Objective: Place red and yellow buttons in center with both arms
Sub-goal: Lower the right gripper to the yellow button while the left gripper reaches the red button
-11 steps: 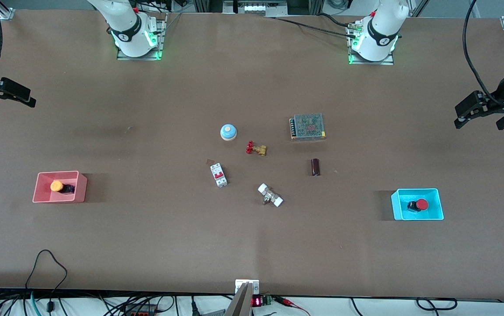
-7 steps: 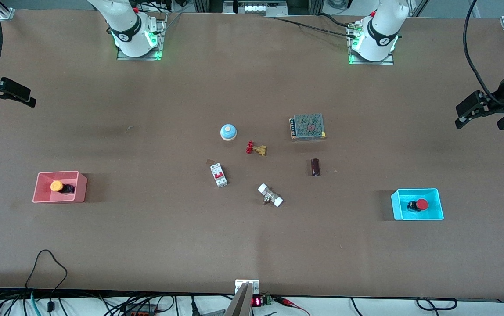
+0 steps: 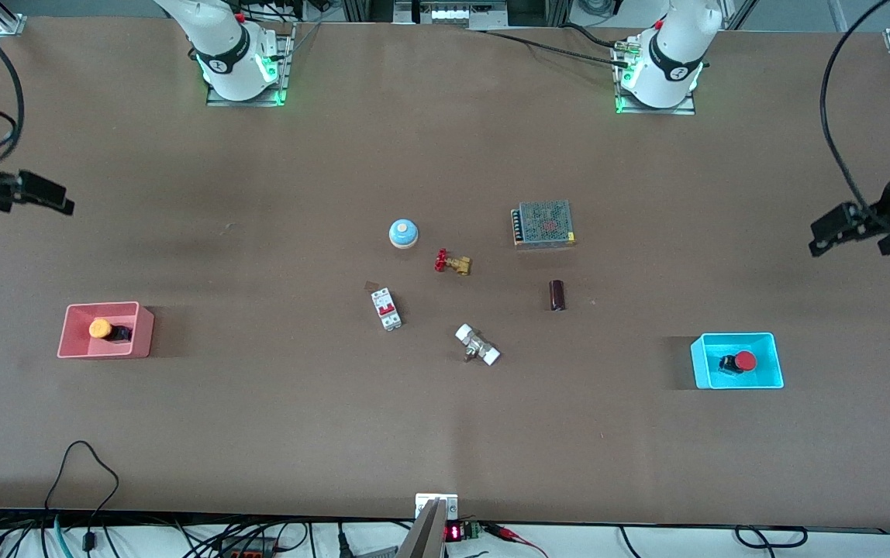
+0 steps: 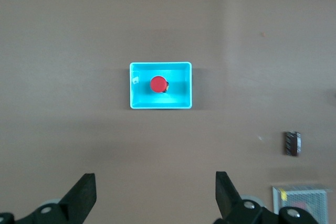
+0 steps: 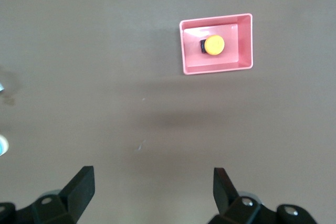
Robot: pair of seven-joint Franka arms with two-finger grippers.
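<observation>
The red button (image 3: pixel 743 362) sits in a cyan bin (image 3: pixel 772 363) toward the left arm's end of the table. The yellow button (image 3: pixel 99 328) sits in a pink bin (image 3: pixel 143 332) toward the right arm's end. My left gripper (image 3: pixel 822 236) is open and empty, up in the air over bare table at its end. In the left wrist view (image 4: pixel 155 195) the red button (image 4: pixel 158 84) and its bin (image 4: pixel 160 105) lie well clear of the open fingers. My right gripper (image 3: pixel 56 200) is open and empty over its end. In the right wrist view (image 5: pixel 152 187) it is apart from the yellow button (image 5: pixel 213 44).
Around the table's center (image 3: pixel 491 298) lie a blue-domed button (image 3: pixel 404 232), a brass valve with a red handwheel (image 3: pixel 453 263), a metal power supply (image 3: pixel 543 223), a dark cylinder (image 3: pixel 557 295), a white circuit breaker (image 3: pixel 386 308) and a white-ended fitting (image 3: pixel 477 345).
Both grippers have moved a little over the table toward the bins, staying open. The buttons and bins have not moved.
</observation>
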